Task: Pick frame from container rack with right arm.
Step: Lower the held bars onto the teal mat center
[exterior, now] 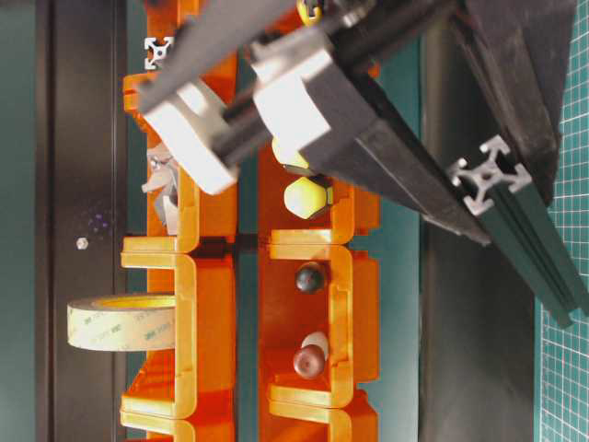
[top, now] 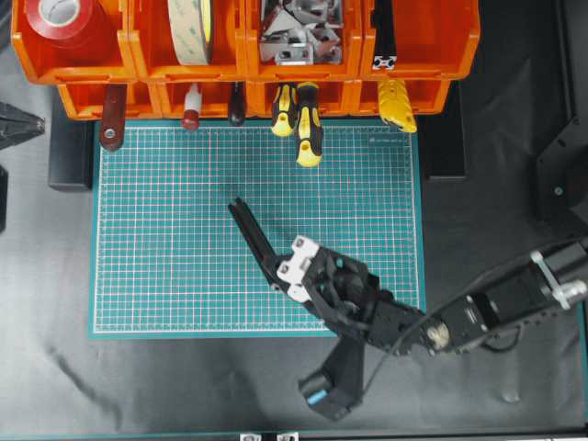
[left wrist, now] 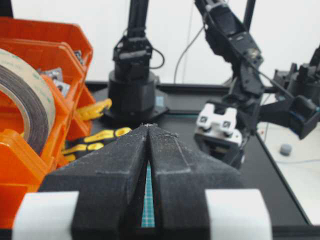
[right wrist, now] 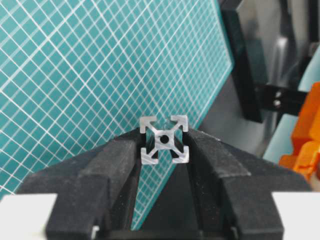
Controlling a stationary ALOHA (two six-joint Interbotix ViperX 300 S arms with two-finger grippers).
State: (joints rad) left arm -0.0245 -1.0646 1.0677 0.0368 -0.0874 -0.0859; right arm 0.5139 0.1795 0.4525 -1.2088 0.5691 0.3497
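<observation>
My right gripper [top: 268, 257] is shut on the frame [top: 246, 220], a slim black grooved bar, and holds it above the green mat [top: 175, 239], pointing up-left. In the right wrist view the bar's silvery cross-shaped end [right wrist: 164, 140] sits pinched between the two black fingertips. The table-level view shows the same cut end [exterior: 490, 175] just past the fingers. The orange container rack [top: 138, 69] spans the mat's far edge, well apart from the held bar. A second black bar [top: 384, 41] rests in the top-right bin. My left gripper [left wrist: 149, 131] is shut and holds nothing, at the left edge [top: 14, 124].
The rack's bins hold a red tape roll [top: 60, 18], a beige tape roll [top: 191, 28], metal brackets [top: 299, 37] and yellow-and-black screwdrivers [top: 308, 129] that hang over the mat's far edge. The right arm's base [top: 335, 386] stands to the right of the mat.
</observation>
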